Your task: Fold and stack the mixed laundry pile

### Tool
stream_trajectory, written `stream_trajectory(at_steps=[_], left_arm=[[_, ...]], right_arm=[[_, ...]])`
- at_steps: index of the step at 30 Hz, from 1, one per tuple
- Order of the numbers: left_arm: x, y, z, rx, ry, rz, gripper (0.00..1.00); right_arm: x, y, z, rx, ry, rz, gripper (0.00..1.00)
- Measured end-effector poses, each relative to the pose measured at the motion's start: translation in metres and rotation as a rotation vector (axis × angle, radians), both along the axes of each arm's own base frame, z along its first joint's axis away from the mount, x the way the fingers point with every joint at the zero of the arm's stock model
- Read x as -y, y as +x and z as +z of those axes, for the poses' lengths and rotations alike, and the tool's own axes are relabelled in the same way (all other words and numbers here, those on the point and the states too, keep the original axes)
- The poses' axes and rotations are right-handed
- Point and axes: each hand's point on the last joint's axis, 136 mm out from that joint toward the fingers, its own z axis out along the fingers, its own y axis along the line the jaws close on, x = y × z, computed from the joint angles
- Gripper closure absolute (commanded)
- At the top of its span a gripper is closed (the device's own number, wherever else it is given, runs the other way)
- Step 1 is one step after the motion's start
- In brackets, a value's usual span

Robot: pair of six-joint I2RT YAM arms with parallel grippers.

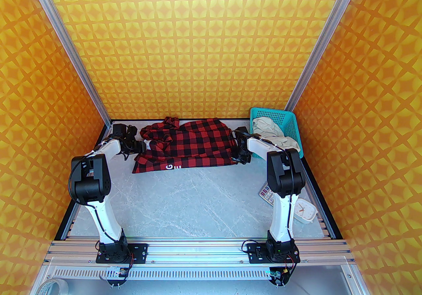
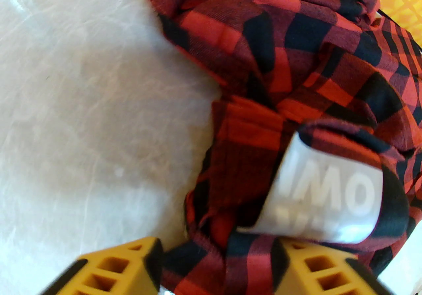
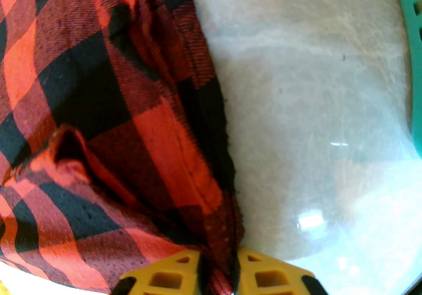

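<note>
The red-and-black check shirt [image 1: 189, 145] lies spread at the back of the table, white lettering along its near edge. My left gripper [image 1: 145, 147] is open at the shirt's bunched left side; in the left wrist view yellow fingers [image 2: 108, 270] stand apart around the shirt [image 2: 280, 56] near a white lettered patch. My right gripper [image 1: 234, 150] is shut on the shirt's right edge; the right wrist view has the shirt's hem [image 3: 99, 105] clamped between the fingers [image 3: 165, 275]. The cream garment [image 1: 275, 133] sits in the teal basket [image 1: 291, 122], draped over its rim.
The teal basket stands at the back right corner, its rim [image 3: 412, 56] close to my right gripper. A grey calculator [image 1: 267, 194] and a small white clock [image 1: 305, 209] lie by the right arm. The grey marbled tabletop [image 1: 197, 201] stretches in front of the shirt.
</note>
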Motion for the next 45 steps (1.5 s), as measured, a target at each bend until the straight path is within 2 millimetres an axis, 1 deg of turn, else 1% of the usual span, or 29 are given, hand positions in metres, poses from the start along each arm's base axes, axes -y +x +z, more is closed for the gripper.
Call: stream_trajectory(at_steps=[2, 3, 5, 6, 8, 11, 13, 14, 15, 16, 18, 19, 21, 22, 23, 25, 26, 29, 33, 35, 36, 38, 40, 42, 45], left_arm=[[-0.004, -0.017, 0.013, 0.002, -0.007, 0.050, 0.24], [-0.007, -0.025, 0.019, 0.006, -0.010, 0.075, 0.22], [-0.014, -0.042, 0.028, 0.013, -0.021, 0.130, 0.19], [-0.017, -0.049, 0.028, 0.011, -0.027, 0.158, 0.19], [-0.022, -0.062, 0.016, -0.021, -0.043, 0.200, 0.19], [-0.022, -0.078, -0.021, -0.109, -0.075, 0.242, 0.18], [-0.020, -0.083, -0.043, -0.162, -0.095, 0.255, 0.19], [-0.019, -0.084, -0.050, -0.177, -0.104, 0.259, 0.21], [-0.020, -0.082, -0.052, -0.179, -0.105, 0.266, 0.25], [-0.019, -0.079, -0.050, -0.170, -0.123, 0.271, 0.29], [-0.018, -0.069, -0.050, -0.145, -0.149, 0.269, 0.40], [-0.019, -0.066, -0.052, -0.145, -0.152, 0.279, 0.48], [-0.020, -0.063, -0.050, -0.132, -0.169, 0.286, 0.67], [-0.019, -0.061, -0.050, -0.125, -0.179, 0.288, 0.79], [-0.018, -0.060, -0.050, -0.123, -0.188, 0.288, 0.86], [-0.016, -0.058, -0.049, -0.117, -0.198, 0.287, 0.98], [-0.015, -0.057, -0.049, -0.114, -0.202, 0.286, 1.00], [-0.014, -0.055, -0.047, -0.106, -0.214, 0.289, 1.00], [-0.015, -0.058, -0.039, -0.085, -0.222, 0.302, 1.00], [-0.018, -0.062, -0.028, -0.069, -0.226, 0.317, 1.00], [-0.021, -0.065, -0.021, -0.060, -0.227, 0.327, 1.00], [-0.025, -0.070, -0.010, -0.041, -0.227, 0.345, 1.00], [-0.031, -0.079, -0.002, -0.032, -0.220, 0.370, 1.00], [-0.033, -0.091, -0.002, -0.047, -0.212, 0.389, 1.00], [-0.034, -0.112, -0.011, -0.103, -0.199, 0.413, 1.00]], right_arm=[[0.000, -0.008, 0.002, -0.003, 0.011, -0.007, 0.52], [0.000, -0.012, 0.002, -0.011, 0.014, -0.006, 0.49], [0.000, -0.020, 0.004, -0.022, 0.022, -0.011, 0.46], [0.000, -0.022, 0.005, -0.026, 0.029, -0.013, 0.45], [0.000, -0.022, 0.007, -0.022, 0.042, -0.017, 0.45], [-0.001, -0.020, 0.007, -0.022, 0.059, -0.017, 0.45], [-0.003, -0.015, 0.005, -0.022, 0.064, -0.015, 0.45], [-0.004, -0.012, 0.003, -0.021, 0.067, -0.015, 0.46], [-0.004, -0.011, 0.001, -0.030, 0.063, -0.016, 0.48], [-0.004, -0.010, 0.002, -0.035, 0.066, -0.018, 0.50], [-0.002, -0.009, 0.001, -0.045, 0.064, -0.024, 0.56], [-0.001, -0.010, 0.001, -0.049, 0.064, -0.029, 0.61], [0.001, -0.010, 0.001, -0.054, 0.064, -0.036, 0.70], [0.001, -0.009, 0.001, -0.050, 0.067, -0.039, 0.75], [0.000, -0.008, 0.000, -0.045, 0.071, -0.040, 0.79], [-0.001, -0.007, 0.000, -0.040, 0.079, -0.042, 0.87], [-0.001, -0.007, 0.000, -0.038, 0.081, -0.044, 0.90], [-0.005, -0.003, 0.001, -0.020, 0.097, -0.044, 1.00], [-0.007, -0.003, 0.001, 0.001, 0.118, -0.043, 1.00], [-0.009, -0.010, 0.002, 0.004, 0.127, -0.045, 1.00], [-0.009, -0.018, 0.002, -0.001, 0.131, -0.046, 1.00], [-0.012, -0.036, 0.004, -0.012, 0.142, -0.046, 1.00], [-0.015, -0.060, 0.006, -0.025, 0.157, -0.045, 1.00], [-0.017, -0.082, 0.008, -0.036, 0.171, -0.044, 1.00], [-0.019, -0.117, 0.006, -0.059, 0.184, -0.041, 1.00]])
